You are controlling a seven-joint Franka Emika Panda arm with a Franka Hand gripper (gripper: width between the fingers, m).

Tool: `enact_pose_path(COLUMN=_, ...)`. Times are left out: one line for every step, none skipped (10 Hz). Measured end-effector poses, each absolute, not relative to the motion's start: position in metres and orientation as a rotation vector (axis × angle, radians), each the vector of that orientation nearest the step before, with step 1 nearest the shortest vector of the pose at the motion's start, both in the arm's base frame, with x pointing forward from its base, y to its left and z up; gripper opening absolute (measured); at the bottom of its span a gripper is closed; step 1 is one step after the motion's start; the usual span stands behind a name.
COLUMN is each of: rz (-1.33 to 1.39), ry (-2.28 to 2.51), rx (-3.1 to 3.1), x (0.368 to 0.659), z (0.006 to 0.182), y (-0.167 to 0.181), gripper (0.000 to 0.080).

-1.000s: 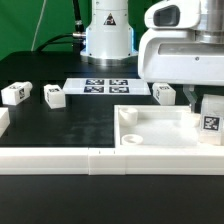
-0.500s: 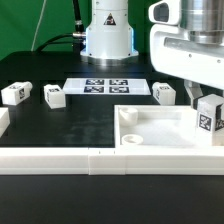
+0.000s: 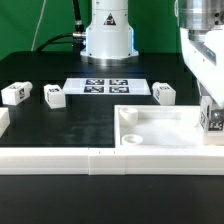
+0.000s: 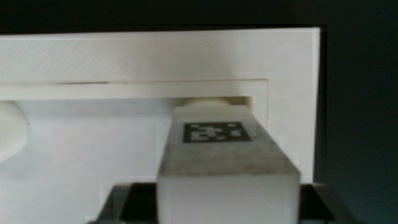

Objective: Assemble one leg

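My gripper (image 3: pixel 212 116) is at the exterior view's right edge, shut on a leg (image 3: pixel 214 122), a white post with a black-and-white tag. It holds the leg upright over the right side of the large white panel (image 3: pixel 160 128). In the wrist view the leg (image 4: pixel 228 165) fills the space between my dark fingers (image 4: pixel 128 203), and its far end points at a corner hole (image 4: pixel 214 103) of the panel (image 4: pixel 107 120). Three more legs lie on the black table: two at the left (image 3: pixel 14 93) (image 3: pixel 54 96) and one behind the panel (image 3: pixel 164 93).
The marker board (image 3: pixel 105 86) lies flat in front of the robot base (image 3: pixel 107 30). A long white rail (image 3: pixel 90 162) runs along the table's front, with a short white piece (image 3: pixel 3 120) at the left. A hole (image 3: pixel 129 138) sits in the panel's near left corner.
My gripper has turned in place, turning the held leg over the panel. The loose legs and panel have not moved.
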State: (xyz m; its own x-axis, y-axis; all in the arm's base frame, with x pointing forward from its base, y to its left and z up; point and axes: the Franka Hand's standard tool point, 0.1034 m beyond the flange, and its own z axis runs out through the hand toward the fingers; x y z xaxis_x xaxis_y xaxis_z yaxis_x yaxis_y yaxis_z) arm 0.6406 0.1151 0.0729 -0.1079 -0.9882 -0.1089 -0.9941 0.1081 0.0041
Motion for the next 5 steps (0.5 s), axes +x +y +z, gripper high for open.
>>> enact_pose_path(rz=0.120, ry=2.318, rx=-2.000, x=0.6406, z=0.0730, y=0.1151, gripper=0.0291)
enact_pose_path(rz=0.131, ry=2.421, rx=-1.874, x=0.6407, z=0.0732, y=0.1157, gripper=0.0291)
enact_pose_path(rz=0.133, ry=2.495, rx=-1.781, x=0.6408, z=0.0734, y=0.1159, gripper=0.0291)
enact_pose_path(rz=0.133, ry=2.499, rx=-1.775, x=0.6409, z=0.0736, y=0.1160, gripper=0.0291)
enact_pose_path(rz=0.145, ry=2.528, rx=-1.729, x=0.6407, z=0.0736, y=0.1163, gripper=0.0291)
